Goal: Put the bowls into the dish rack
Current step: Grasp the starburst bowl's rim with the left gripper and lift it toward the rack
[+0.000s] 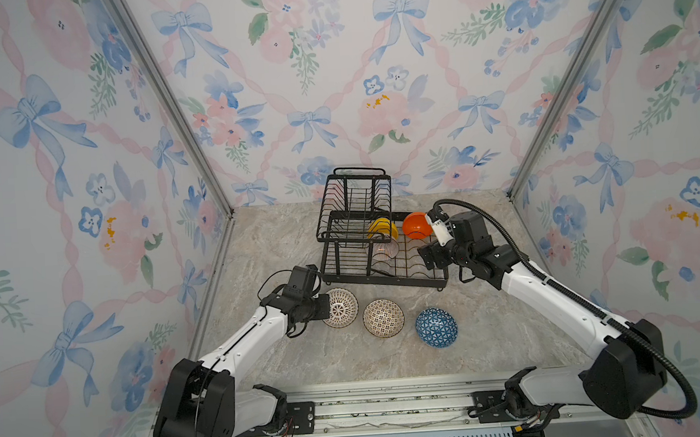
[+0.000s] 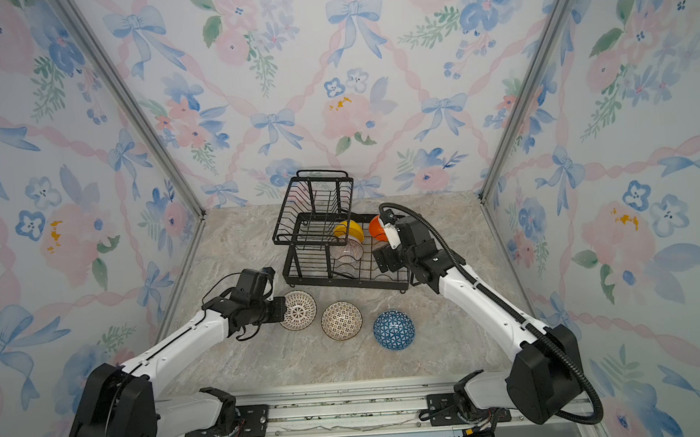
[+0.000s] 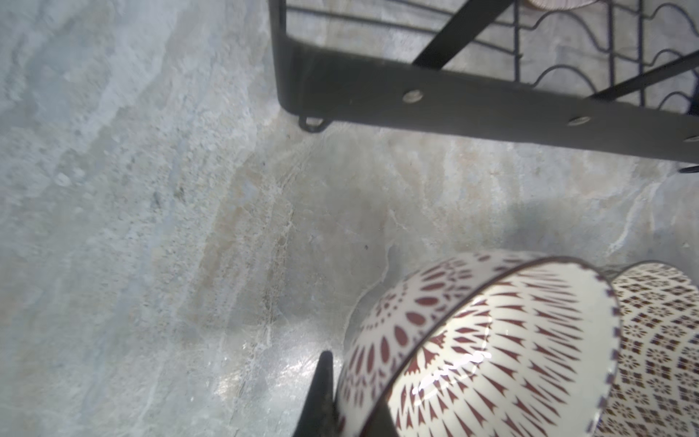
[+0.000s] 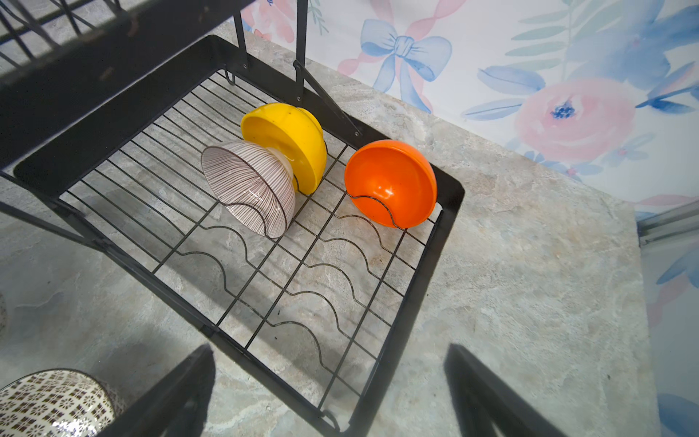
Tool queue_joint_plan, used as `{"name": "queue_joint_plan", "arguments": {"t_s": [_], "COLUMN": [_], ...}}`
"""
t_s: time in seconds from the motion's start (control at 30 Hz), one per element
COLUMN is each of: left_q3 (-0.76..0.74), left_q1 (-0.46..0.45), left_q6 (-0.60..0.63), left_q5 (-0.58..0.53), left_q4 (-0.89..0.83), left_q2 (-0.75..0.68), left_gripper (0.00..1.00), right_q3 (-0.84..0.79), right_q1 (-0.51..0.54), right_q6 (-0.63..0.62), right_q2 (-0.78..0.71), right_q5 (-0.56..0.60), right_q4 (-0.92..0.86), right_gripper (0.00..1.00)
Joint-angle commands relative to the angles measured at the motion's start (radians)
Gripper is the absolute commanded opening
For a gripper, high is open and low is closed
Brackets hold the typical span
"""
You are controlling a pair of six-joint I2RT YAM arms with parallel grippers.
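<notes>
On the marble table (image 1: 493, 335) the left gripper (image 1: 324, 308) pinches the lattice bowl (image 1: 342, 307) by its rim. The yellow bowl (image 1: 382, 227), striped bowl (image 1: 384, 248) and orange bowl (image 1: 416, 225) stand in the dish rack (image 1: 385, 277); the right gripper (image 4: 329, 350) gapes over its edge.

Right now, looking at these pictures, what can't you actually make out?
- Left tool: in both top views its dark body hides the tips; the left wrist view shows one finger against the lattice bowl, the other only in part, inside it.
- Orange bowl: half covered by the right arm in a top view.
- Mosaic bowl: cut off by the right wrist view's edge.
- Blue bowl: lies open side up, underside unseen.
</notes>
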Motion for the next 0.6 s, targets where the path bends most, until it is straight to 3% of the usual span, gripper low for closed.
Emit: {"name": "queue_joint_plan", "arguments": {"t_s": [0.0,0.13,0.3,0.57], "left_q3": [0.088,0.161,0.294,0.529], "left_q1": [0.009,-0.003,-0.059,-0.191], "left_q6": [0.053,0.055,0.062,0.121], "left_q5": [0.010,0.023,-0.053,-0.197], "left_q4": [-0.043,-0.070,-0.099,-0.103], "left_q2": [-0.062,-0.129,-0.188,-0.109], "left_gripper": [0.00,0.00,0.00,0.00], "right_q3": [0.046,0.078,0.127,0.239], "right_q1": [-0.013,-0.013,-0.012,0.007], "right_q6": [-0.002,0.020,0.071,0.132], "right_q2": [-0.044,-0.088,-0.161,-0.226], "right_q5": [-0.053,-0.095,-0.099,-0.183], "right_q4": [-0.041,-0.068,-0.090,-0.133], "right_gripper": [0.97,0.97,0.97,0.97]}}
